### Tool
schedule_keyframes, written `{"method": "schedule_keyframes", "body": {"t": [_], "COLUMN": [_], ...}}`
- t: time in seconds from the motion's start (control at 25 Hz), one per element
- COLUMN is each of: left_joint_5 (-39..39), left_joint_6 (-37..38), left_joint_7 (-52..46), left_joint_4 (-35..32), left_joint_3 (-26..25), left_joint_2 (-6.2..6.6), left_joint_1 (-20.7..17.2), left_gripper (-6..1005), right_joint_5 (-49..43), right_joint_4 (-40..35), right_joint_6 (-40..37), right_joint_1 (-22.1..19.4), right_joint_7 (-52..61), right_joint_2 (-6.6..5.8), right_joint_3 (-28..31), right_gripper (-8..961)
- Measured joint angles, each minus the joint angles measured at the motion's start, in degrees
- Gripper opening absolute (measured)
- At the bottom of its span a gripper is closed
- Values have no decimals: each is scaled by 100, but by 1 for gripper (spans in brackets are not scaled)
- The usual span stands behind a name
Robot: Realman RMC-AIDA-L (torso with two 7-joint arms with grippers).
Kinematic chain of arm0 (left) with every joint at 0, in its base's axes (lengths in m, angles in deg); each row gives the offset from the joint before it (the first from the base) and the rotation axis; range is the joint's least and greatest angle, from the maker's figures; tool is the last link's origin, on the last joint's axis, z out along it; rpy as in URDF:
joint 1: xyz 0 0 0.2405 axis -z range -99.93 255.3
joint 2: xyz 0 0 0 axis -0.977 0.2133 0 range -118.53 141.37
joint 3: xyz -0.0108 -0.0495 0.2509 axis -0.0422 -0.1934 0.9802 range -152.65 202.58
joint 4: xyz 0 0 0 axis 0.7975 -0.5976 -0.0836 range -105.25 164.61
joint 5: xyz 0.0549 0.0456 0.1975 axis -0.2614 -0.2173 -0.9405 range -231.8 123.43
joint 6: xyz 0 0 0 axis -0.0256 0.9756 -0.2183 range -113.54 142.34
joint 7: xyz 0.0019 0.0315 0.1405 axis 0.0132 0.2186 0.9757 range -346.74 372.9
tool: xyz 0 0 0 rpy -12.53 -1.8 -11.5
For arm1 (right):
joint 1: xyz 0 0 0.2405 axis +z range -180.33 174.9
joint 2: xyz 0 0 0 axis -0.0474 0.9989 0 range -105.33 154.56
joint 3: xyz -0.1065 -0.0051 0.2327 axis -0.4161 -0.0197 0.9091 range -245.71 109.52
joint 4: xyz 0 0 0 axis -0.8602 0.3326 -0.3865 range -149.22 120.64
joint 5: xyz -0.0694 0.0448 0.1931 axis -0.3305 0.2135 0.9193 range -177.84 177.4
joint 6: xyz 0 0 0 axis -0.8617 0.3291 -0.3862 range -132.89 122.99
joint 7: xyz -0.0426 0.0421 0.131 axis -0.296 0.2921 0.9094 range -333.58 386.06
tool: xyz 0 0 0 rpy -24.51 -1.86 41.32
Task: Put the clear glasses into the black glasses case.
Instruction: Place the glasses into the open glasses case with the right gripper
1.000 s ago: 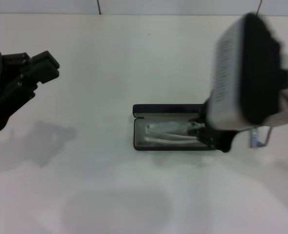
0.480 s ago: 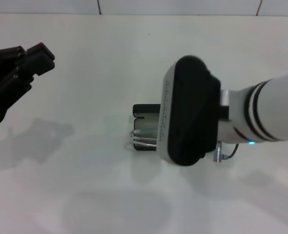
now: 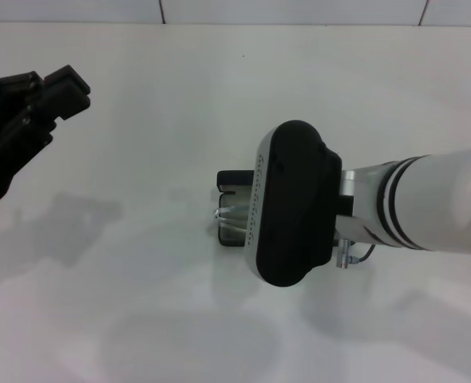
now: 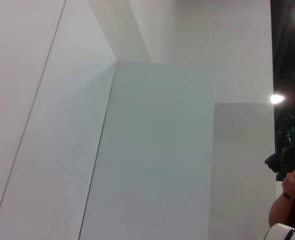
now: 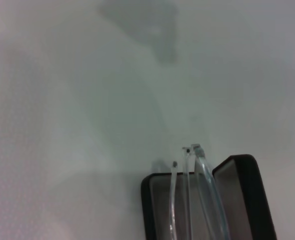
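The black glasses case [image 3: 234, 179] lies open at the table's middle, mostly covered by my right arm's wrist housing [image 3: 291, 203]. My right gripper is hidden under that housing, above the case. The clear glasses [image 3: 224, 215] are at the case's left end, their arm tips poking out past its rim. In the right wrist view the clear glasses [image 5: 207, 182] sit over the grey-lined tray of the case [image 5: 147, 200], tilted, beside the raised lid. My left gripper [image 3: 48, 92] hangs nearly closed and empty at the far left, well away from the case.
White tabletop [image 3: 140, 303] all around the case, with a tiled wall edge at the back. A small cable plug [image 3: 346, 260] hangs off my right wrist. In the left wrist view, a person [image 4: 290, 200] stands by white wall panels.
My right arm has swung left over the case, covering most of it. The glasses, earlier held above the tray, now stick out past its left end. The left gripper barely shifted.
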Motion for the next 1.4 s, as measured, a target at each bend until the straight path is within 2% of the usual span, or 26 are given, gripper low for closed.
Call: {"method": "schedule_keyframes", "body": {"t": [0.36, 1.4], "left_joint_5": [-57, -74], "left_joint_6": [4, -8], "left_joint_7": [-19, -17], "left_joint_4": [38, 62], "left_joint_3": [-211, -258], "left_joint_2": [-46, -60], "left_joint_1": [-48, -44], "left_gripper": [82, 83], "right_joint_5": [-321, -337], "right_joint_4": [260, 616], "right_joint_6": [207, 423], "right_joint_1": [4, 58], "right_joint_7": [254, 209], "right_joint_2": [0, 0], "right_joint_3": [-288, -251], "right_gripper": [159, 163]}}
